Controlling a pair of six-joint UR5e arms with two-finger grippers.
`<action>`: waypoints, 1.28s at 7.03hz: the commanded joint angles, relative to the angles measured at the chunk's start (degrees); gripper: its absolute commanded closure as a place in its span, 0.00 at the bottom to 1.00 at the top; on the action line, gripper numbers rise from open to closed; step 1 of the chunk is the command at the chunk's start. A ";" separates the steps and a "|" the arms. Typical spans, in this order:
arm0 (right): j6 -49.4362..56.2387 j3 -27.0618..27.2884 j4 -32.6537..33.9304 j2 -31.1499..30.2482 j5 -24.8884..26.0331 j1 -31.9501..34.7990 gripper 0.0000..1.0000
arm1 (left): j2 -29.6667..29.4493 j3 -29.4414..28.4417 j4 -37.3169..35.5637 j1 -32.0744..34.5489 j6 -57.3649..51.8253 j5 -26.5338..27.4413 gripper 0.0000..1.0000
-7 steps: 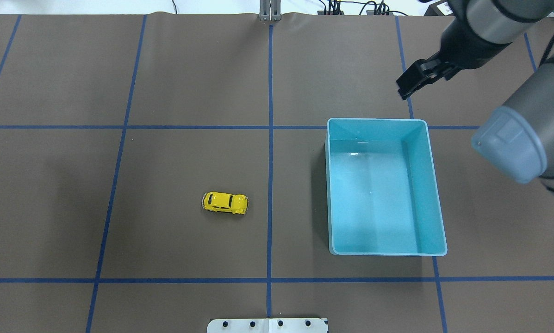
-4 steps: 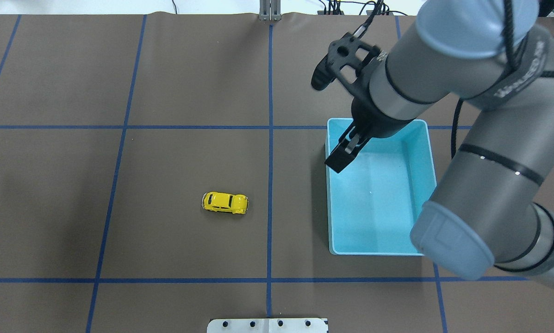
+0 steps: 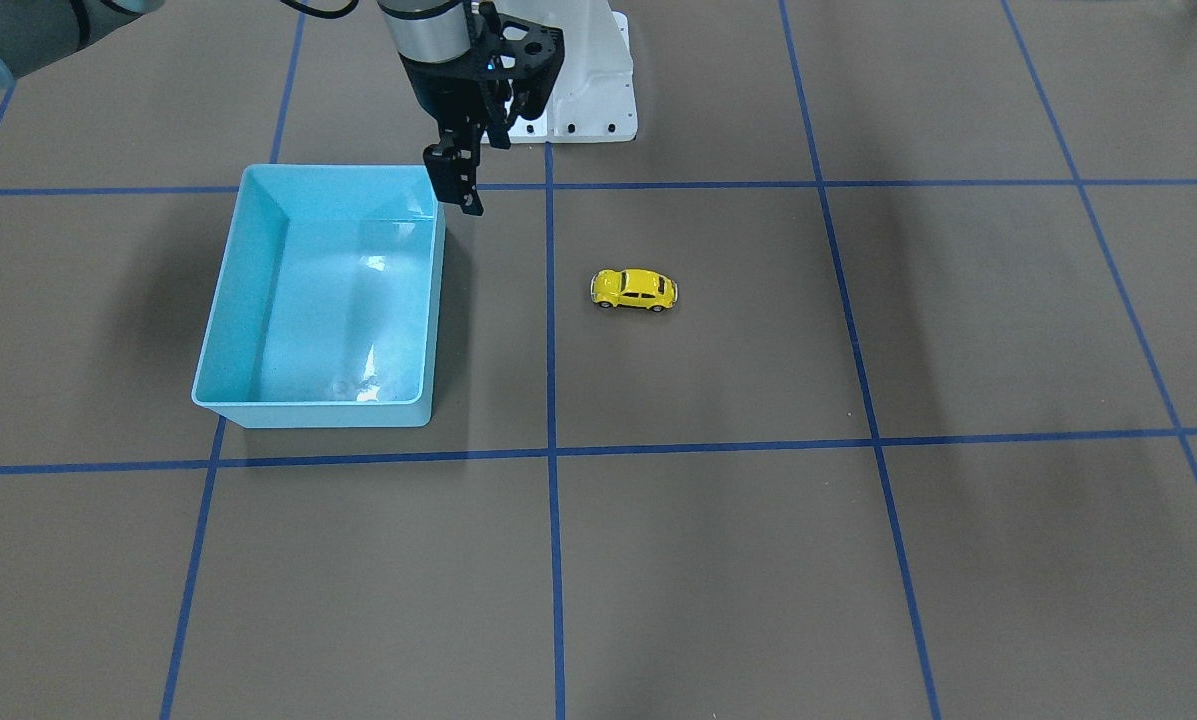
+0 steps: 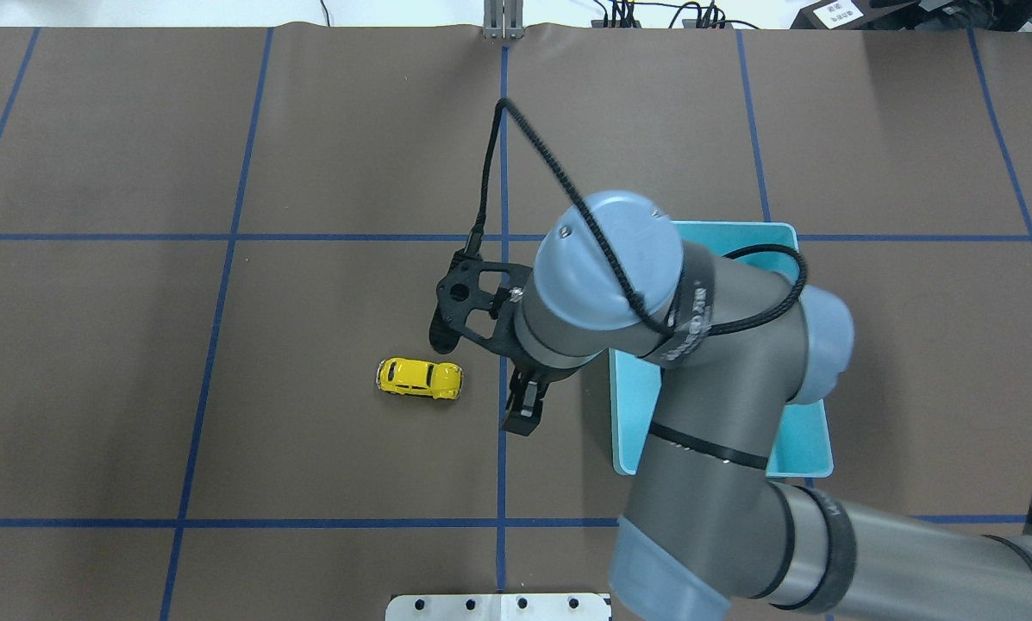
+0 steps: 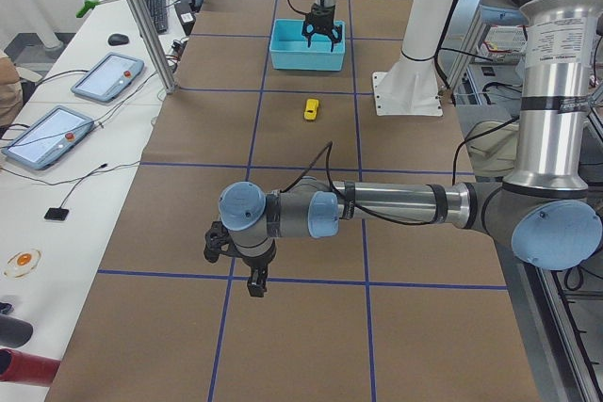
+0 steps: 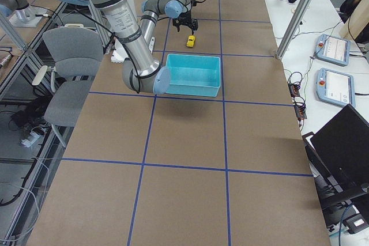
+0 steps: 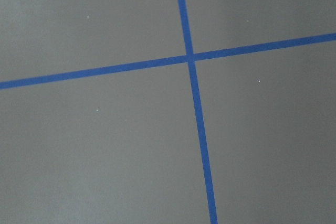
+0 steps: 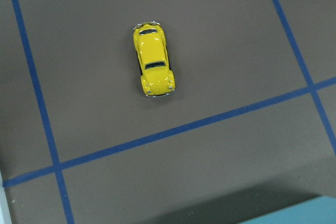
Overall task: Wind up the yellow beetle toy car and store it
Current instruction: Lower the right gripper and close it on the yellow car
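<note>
Yellow beetle toy car (image 4: pixel 420 379), likely light, hard, slick, rolls: pinch flanks mid-body; right tool (image 5: pixel 320 40), spread wide, at its 3 o'clock.

The car (image 4: pixel 420 379) has a glossy, smooth yellow shell, the bin (image 3: pixel 310 172) is smooth light blue plastic catching glare, the tabletop (image 4: pixel 326 155) wears a matt brown paper-like sheet crossed by blue tape (image 4: pixel 503 138), and the right arm (image 4: pixel 722 362) is satin grey metal ending in the matt black right claw (image 3: pixel 466 200).

Car (image 4: pixel 420 379): bare table (image 4: pixel 309 448) on every side, top uncovered.
Obstacles: right gripper (image 4: pixel 522 421) hovering near; bin (image 3: pixel 308 415) well apart.
</note>
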State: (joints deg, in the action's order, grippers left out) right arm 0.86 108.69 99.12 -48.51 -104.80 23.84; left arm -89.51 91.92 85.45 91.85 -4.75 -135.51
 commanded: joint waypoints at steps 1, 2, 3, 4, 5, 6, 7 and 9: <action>-0.16 -8.98 -9.61 1.75 1.70 -3.18 0.00 | -0.22 0.10 -0.11 0.79 6.58 -0.19 0.00; -0.15 -9.89 -10.26 1.84 2.31 -3.71 0.00 | -0.05 0.27 0.07 0.79 6.51 -0.28 0.00; -0.15 -11.72 -10.44 2.62 2.84 -3.97 0.00 | 0.21 1.75 -0.02 0.87 6.51 -0.28 0.00; -0.15 -14.96 -12.27 4.37 4.50 -4.24 0.00 | 1.17 4.20 -0.28 1.31 6.42 -0.19 0.00; -0.07 -18.91 -15.42 5.95 5.04 -4.59 0.00 | 1.79 4.58 -0.19 1.40 6.42 -0.19 0.00; 0.37 -21.21 -16.41 6.93 5.48 -4.68 0.00 | 1.97 4.67 -0.02 1.49 6.33 -0.28 0.00; 0.46 -24.72 -19.46 8.07 6.44 -4.68 0.00 | 2.06 5.63 -0.02 1.49 6.33 -0.28 0.00; 3.17 -29.75 -23.53 10.18 7.85 -4.50 0.00 | 2.15 5.90 -0.02 1.58 6.33 -0.28 0.00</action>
State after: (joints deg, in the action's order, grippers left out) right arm 2.47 81.51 77.64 -39.44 -97.83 19.22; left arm -87.42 97.73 85.42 93.37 1.59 -135.79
